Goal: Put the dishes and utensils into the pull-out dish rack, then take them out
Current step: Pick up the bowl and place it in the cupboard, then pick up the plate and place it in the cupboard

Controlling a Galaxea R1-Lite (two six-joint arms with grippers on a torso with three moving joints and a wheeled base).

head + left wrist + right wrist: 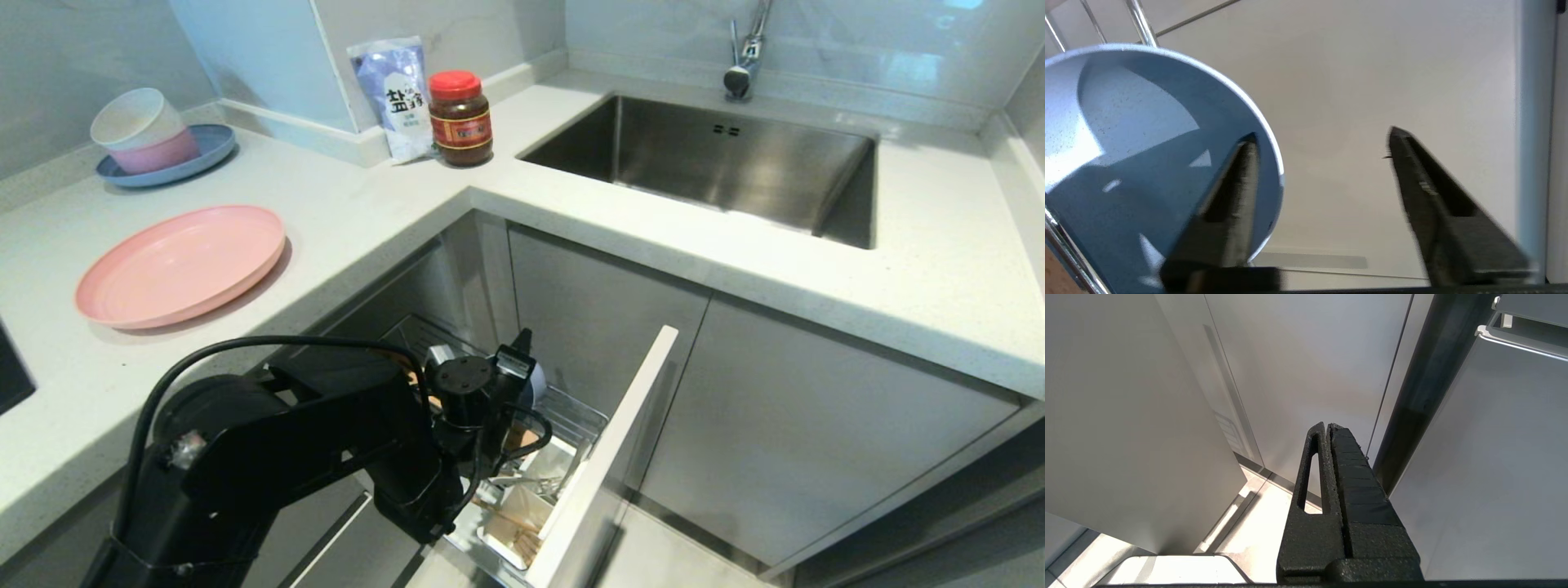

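The only writing I could make out was on the pale salt packet (395, 96) standing against the wall on the counter (384, 208), left of the sink (710, 159): two large dark Chinese characters. Between packet and sink stood a red-lidded jar (460, 118) with a red and gold label too small to read. Further left of the sink lay the big pink plate (181, 263), flat on the counter, and beyond it a white bowl (135, 118) nested in a pink bowl (160, 153) on a small blue plate (211, 147).

Below the counter, in front of the sink, the pull-out dish rack (581, 425) stood drawn out, its pale front panel edge-on. The left tool (516, 359) reached down into it, and its arm hid most of the basket; only the white cutlery box (531, 510) with brown chopsticks (514, 523) and some silver cutlery (522, 482) showed.

The left wrist view gave what the head view hid: the blue-grey bowl (1139, 155) stood on edge among chrome wires, and the left tool (1323, 143) was spread wide, one finger (1237, 188) in front of the bowl's hollow, the other clear of it.

The right tool (1329, 430), seen only by its own camera, hung closed and empty before grey cabinet doors.
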